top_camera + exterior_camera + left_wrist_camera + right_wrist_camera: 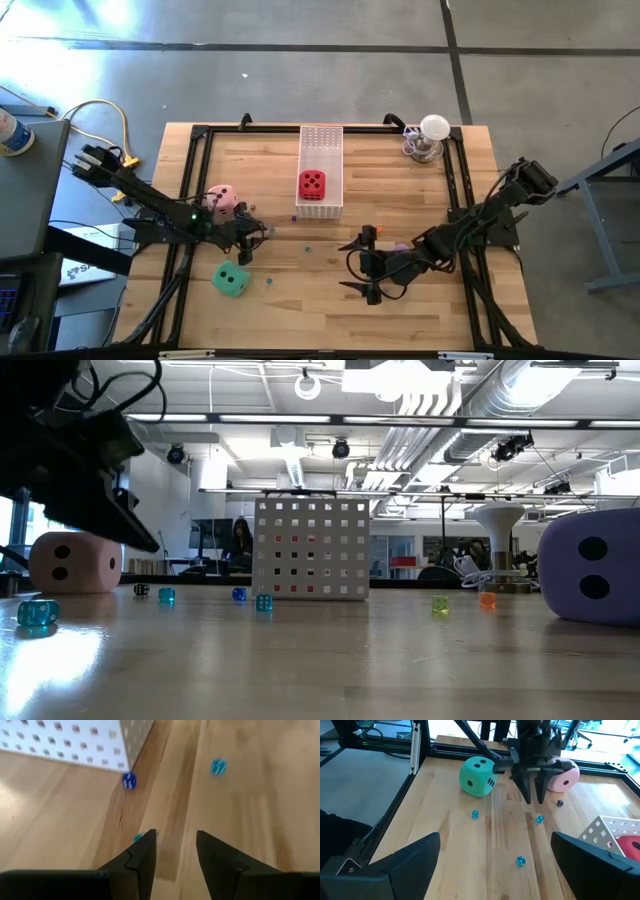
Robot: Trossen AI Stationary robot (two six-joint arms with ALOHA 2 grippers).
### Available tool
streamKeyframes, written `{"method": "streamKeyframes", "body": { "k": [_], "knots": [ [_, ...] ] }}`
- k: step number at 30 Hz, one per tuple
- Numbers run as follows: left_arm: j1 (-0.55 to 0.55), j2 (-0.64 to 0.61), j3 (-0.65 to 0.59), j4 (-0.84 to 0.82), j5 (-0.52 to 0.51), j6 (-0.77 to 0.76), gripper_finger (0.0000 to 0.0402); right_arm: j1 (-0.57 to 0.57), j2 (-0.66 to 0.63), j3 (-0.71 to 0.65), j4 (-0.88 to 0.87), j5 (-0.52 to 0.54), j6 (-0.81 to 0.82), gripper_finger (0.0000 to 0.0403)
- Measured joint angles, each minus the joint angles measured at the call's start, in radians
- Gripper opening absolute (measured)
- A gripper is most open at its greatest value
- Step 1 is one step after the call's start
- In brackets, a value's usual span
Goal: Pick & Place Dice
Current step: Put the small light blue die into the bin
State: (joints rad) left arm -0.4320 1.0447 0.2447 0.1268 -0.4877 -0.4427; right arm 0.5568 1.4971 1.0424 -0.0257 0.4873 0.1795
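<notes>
Dice, four, soft and light by our judgement; we would pinch flat opposite faces. Red die [312, 184] sits in the tray [322, 137], frame centre; pink [221, 198] and green [231, 279] lower left; purple [590, 567] shows plainly only in the low view. Left gripper [174, 855] narrowly parted, empty; right gripper [495, 854] wide, empty.

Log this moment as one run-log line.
red die in tray | green die, pink die on table | left tool open, empty | right tool open
</notes>
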Motion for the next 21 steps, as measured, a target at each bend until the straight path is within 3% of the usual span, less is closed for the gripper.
{"method": "streamKeyframes", "body": {
  "k": [9,21],
  "knots": [
    [0.000,0.135,0.000,0.064,-0.018,0.000,0.0133,0.000,0.000,0.000,0.000,0.000,0.000,0.0372],
    [0.074,0.163,0.000,0.064,-0.028,-0.110,0.0133,0.000,0.000,0.000,0.000,0.000,0.000,0.0372]
  ]
}}
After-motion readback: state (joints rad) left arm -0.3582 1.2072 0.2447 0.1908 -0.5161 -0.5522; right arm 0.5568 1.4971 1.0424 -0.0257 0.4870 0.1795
